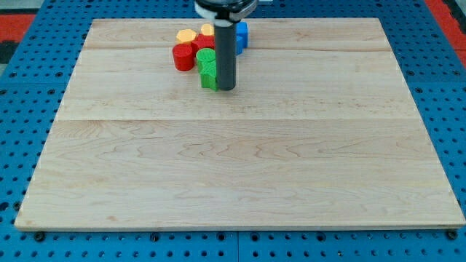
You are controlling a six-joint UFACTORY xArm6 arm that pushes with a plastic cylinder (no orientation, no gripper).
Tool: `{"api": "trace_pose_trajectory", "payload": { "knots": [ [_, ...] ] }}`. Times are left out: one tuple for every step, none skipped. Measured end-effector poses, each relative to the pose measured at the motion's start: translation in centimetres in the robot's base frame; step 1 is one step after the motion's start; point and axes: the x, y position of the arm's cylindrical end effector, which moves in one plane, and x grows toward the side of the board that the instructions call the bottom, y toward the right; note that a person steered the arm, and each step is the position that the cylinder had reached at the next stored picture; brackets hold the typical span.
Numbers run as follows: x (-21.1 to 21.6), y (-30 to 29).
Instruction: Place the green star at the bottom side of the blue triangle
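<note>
So the rod's tip (226, 89) is sitting right up against the view's right side of a green block (208, 70), near the top of the board (233, 160). I think that green one is the star, but it's partly hidden by the rod and its shape is hard to call from here. There may be two green pieces stacked in the view, I can't tell.

It's jammed into a tight little cluster: a red block (183, 57) on its left, a yellow block (186, 35) above that, a second yellow bit (208, 30) peeking out by the rod, and a blue block (241, 35) behind the rod on the right, presumably the triangle, though most of it is covered.

No jaws on this thing, just a plain rod, so nothing to open or close.

If I were steering: green is already lower than blue but off to its left. From where the tip is now, pushing would shove green left, further away. I'd guess it needs to go round to green's left side and nudge it rightward until it sits straight below blue. Slow, short pushes, since the red one is touching or nearly touching and could get dragged along.

Containers: none anywhere, just the bare wood board on the blue pegboard (29, 87).
</note>
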Motion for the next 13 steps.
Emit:
{"api": "trace_pose_trajectory", "payload": {
  "knots": [
    [1.8,-0.1],
    [1.9,-2.5],
    [0.0,-7.5],
    [-0.8,-1.6],
    [-0.8,2.0],
    [-1.2,2.9],
    [-2.2,2.9],
    [0.3,3.1],
    [2.8,-1.2],
    [-0.1,-2.4],
    [-1.1,-1.7],
    [-3.1,0.1],
    [-5.3,0.9]
  ]
}}
